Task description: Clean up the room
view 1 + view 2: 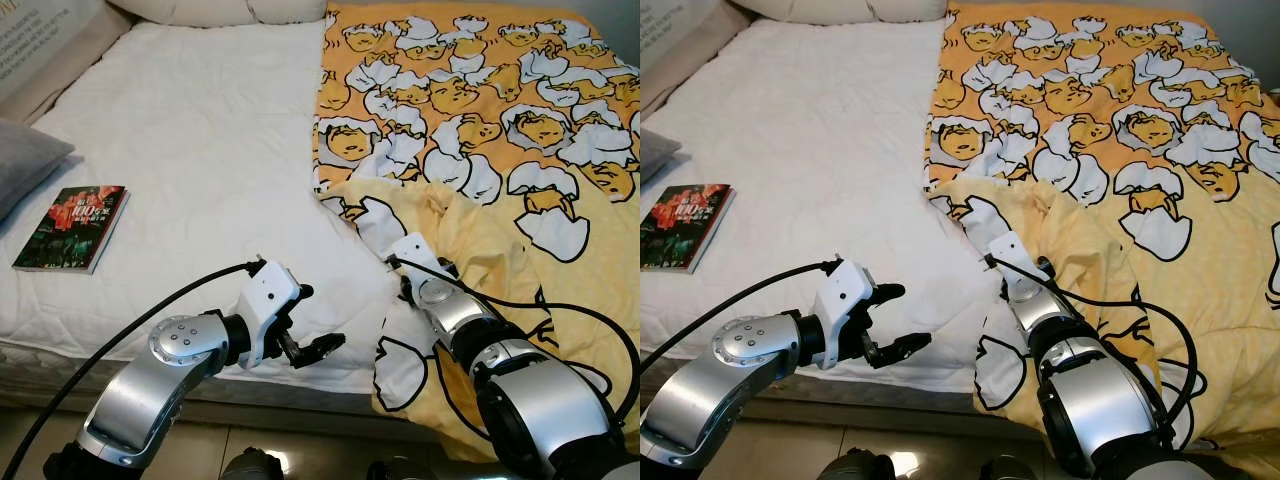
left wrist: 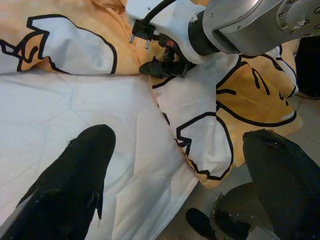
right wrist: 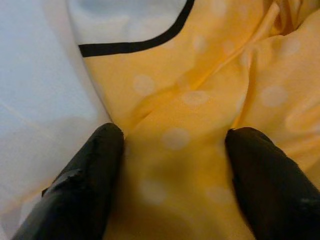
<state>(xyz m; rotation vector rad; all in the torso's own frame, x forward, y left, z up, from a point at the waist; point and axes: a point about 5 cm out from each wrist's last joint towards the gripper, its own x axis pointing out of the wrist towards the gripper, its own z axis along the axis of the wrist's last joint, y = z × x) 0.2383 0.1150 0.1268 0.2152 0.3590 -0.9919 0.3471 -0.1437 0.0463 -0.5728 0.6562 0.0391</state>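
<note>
A bed with a white sheet (image 1: pixel 200 130) takes up most of the scene, with a pillow (image 1: pixel 215 10) at its head, a grey cushion (image 1: pixel 25 160) at its left edge and a book (image 1: pixel 72 228) lying flat near that edge. A yellow blanket (image 1: pixel 500 120) printed with white-and-black cartoon shapes covers the right half of the bed, its near corner folded back and hanging over the mattress edge. The right gripper (image 3: pixel 170 150) is down on that folded corner, its two black fingers spread with a ridge of yellow cloth between them, not yet pinched. The left gripper (image 1: pixel 305 320) hovers over the sheet just beside the blanket's edge, fingers apart and empty. The blanket looks light, soft and limp, so it will probably sag and drag instead of lifting in one piece; the bunched fold at the corner seems the best place to grip, since a thick ridge is less likely to slip than a single layer.
</note>
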